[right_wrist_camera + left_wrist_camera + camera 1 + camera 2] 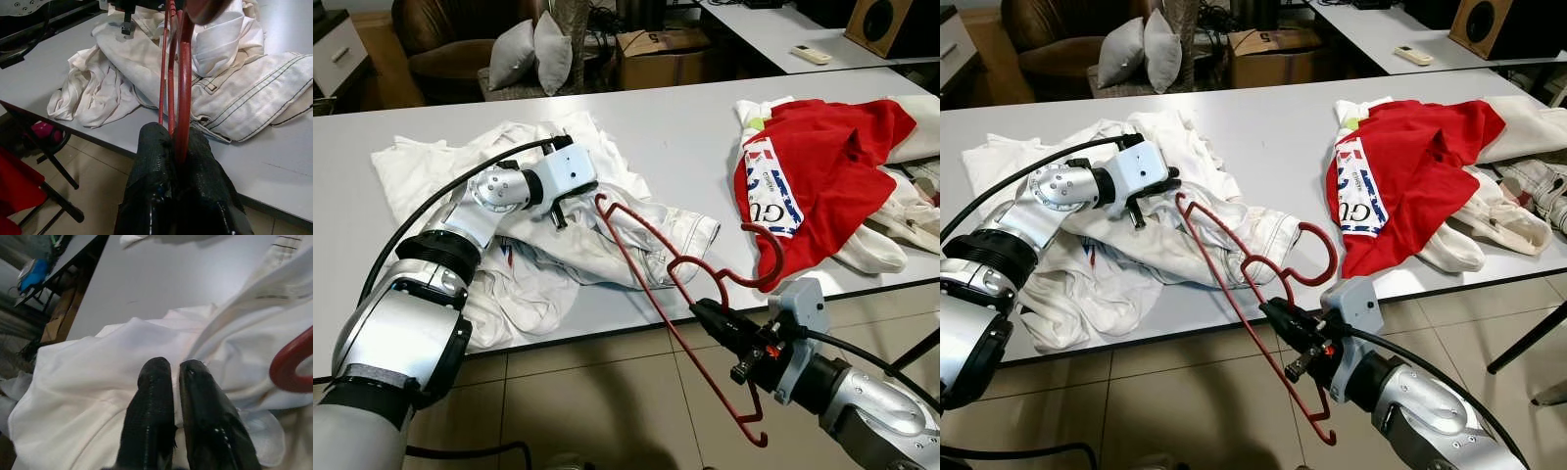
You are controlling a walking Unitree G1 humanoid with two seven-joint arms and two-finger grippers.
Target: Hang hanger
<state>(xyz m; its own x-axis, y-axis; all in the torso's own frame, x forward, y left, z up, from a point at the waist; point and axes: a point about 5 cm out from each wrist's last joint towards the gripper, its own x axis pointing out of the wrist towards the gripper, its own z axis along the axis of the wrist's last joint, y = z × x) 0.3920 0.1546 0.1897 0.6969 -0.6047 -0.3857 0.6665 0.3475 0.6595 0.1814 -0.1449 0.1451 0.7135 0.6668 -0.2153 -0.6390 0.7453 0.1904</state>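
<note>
**Red hanger held at the table edge**

A grey table point(685, 137) carries a heap of white clothes point(578, 235) and a red shirt point(832, 157). The hanger point(651, 259) slants from the heap out past the table edge. The right gripper point(710, 315) is clamped on its wire. The left gripper point(576, 201) hovers above the white clothes, fingers point(151, 416) together, holding nothing.

Looks like a lived-in home or office room. Long white bench point(695, 137) on tiled floor point(607, 392), brown armchair point(450, 44) with grey cushions point(533, 51), cardboard box point(661, 54), wooden speaker point(881, 22) behind.
</note>
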